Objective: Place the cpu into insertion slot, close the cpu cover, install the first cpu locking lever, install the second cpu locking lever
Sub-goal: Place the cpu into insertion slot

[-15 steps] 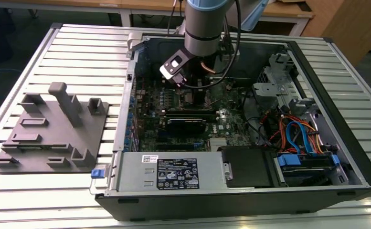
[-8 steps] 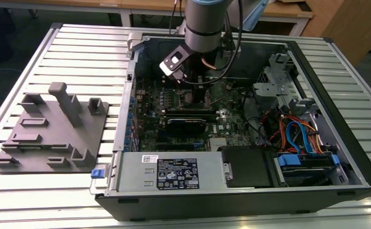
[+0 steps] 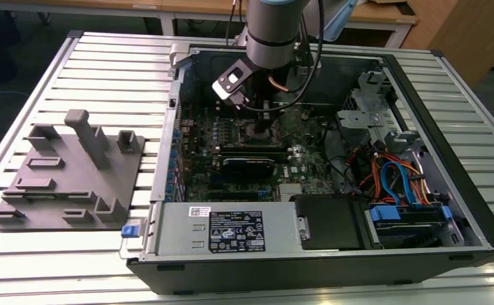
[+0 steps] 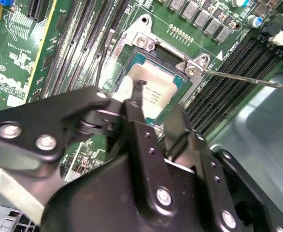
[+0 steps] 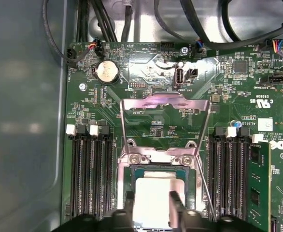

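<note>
Open PC case (image 3: 315, 270) lying on the slatted table (image 3: 102, 63), with a grey fixture plate (image 3: 68, 184) off to the exterior view's left. The arm's reaching down inside, gripper (image 4: 158, 99) right over the cpu (image 4: 153, 79), which sits in the insertion slot (image 4: 169, 56). Honestly can't tell if it's pinching the chip or not. Just past that the cpu cover (image 5: 165, 102) is flipped up, and one thin locking lever (image 4: 243, 77) sticks out unlatched.

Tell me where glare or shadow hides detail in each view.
First wrist view: glare whitens the cpu top and puts a sheen on the open cpu cover. Second wrist view: the cpu top is also washed pale. Exterior view: the slatted table glares white; the motherboard lies in shadow.
</note>
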Tool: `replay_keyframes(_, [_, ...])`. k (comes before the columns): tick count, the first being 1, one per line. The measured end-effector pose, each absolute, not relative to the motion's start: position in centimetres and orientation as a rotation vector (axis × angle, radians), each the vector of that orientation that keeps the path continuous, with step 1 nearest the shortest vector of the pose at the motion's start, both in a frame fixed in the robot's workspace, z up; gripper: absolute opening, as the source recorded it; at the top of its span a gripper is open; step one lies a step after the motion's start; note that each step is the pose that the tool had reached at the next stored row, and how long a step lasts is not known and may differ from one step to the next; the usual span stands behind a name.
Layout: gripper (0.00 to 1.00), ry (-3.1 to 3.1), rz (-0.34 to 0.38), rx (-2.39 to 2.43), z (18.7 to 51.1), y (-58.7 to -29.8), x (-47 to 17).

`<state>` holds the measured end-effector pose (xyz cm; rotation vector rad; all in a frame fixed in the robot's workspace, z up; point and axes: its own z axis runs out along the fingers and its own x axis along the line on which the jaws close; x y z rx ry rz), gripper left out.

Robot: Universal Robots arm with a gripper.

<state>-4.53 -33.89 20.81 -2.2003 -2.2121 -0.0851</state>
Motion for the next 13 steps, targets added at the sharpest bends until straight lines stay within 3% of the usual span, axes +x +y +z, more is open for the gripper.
replay_keyframes(4, [0.25, -2.214, -0.08, -2.202, 20.81, -33.94, -4.53])
replay_keyframes(5, [0.25, -2.214, -0.08, -2.202, 20.81, -33.94, -4.53])
replay_keyframes(7, [0.13, -2.214, -0.081, -2.202, 20.81, -33.94, -4.53])
replay_keyframes(13, [0.11, -2.214, -0.08, -2.202, 20.81, -33.94, -4.53])
